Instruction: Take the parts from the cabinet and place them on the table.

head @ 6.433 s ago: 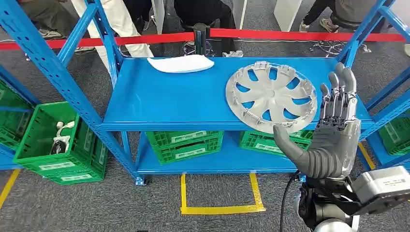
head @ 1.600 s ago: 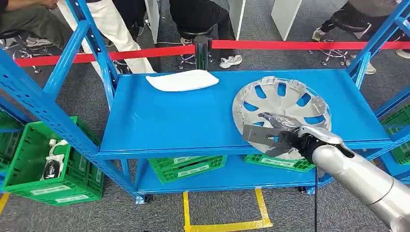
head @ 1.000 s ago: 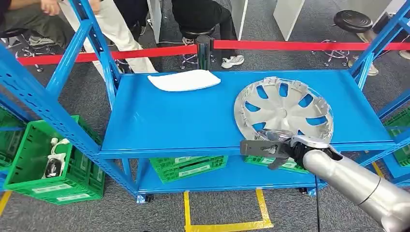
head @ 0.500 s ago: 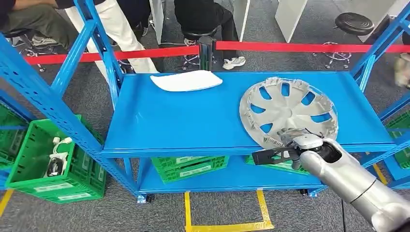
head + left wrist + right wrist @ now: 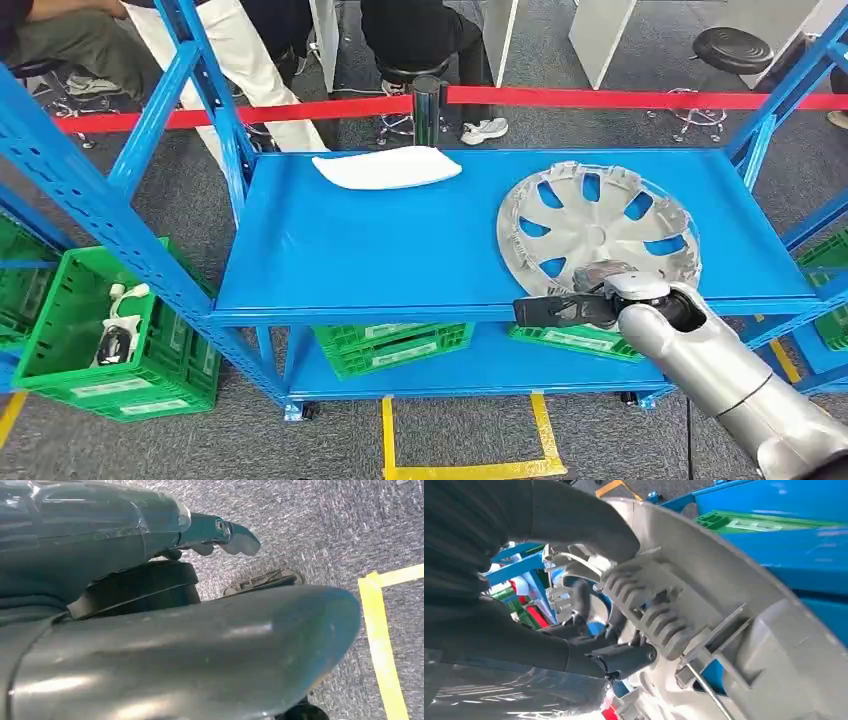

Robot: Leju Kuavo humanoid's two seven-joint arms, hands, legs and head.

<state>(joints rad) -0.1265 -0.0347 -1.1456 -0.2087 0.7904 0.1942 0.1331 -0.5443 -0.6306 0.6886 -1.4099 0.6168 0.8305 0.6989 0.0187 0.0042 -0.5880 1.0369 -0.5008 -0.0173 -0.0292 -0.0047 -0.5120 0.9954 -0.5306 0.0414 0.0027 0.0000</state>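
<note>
The silver plastic wheel cover with the spoke-shaped cutouts [image 5: 598, 232] is lying on the top blue metal shelf [image 5: 400, 250] of the cabinet, over toward the right end, with its near rim hanging just past the shelf's front edge. The right hand [image 5: 580, 300] is right at that near rim, down at the front lip of the shelf. From the right wrist camera you can see the thick grey thumb [image 5: 574, 525] pressed on the outer side of the rim while the darker fingers [image 5: 619, 657] curl in behind it among the clips and ribs on the inside (so it's got the rim pinched between thumb and fingers). The cover's hub sits beyond the fingertips, further back on the shelf.

The left hand [image 5: 220, 532] hangs down over grey carpet with a yellow tape line [image 5: 382, 645] on it; can't tell how its fingers are set from that angle.

Well off from the fingers, at the back of the shelf, lies a flat white curved plastic panel [image 5: 387, 167]. Green plastic crates [image 5: 392, 345] sit on the lower shelf below.
</note>
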